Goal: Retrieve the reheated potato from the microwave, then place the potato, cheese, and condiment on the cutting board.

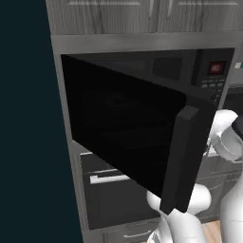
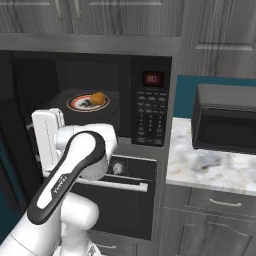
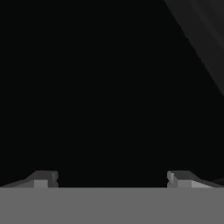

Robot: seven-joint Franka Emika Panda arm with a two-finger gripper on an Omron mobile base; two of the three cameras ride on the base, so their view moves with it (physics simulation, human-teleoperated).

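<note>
Inside microwave (image 2: 150,107), potato (image 2: 98,97) on plate (image 2: 75,104), fingers (image 3: 43,178) spread, empty

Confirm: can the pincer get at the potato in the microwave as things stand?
Probably yes. The microwave door is swung open, the potato sits exposed on its plate, and the pincer is open and empty.

Microwave (image 1: 142,95) interior is blocked in the left base view by its open door (image 1: 123,137). Potato (image 2: 98,97) is too small for surface detail; the plate (image 2: 80,104) pattern is unreadable. The red display (image 2: 153,78) digits are blurred. The second black appliance (image 2: 225,120) is cut by the right edge. Tool (image 3: 112,179) surroundings are lost in darkness.
</note>
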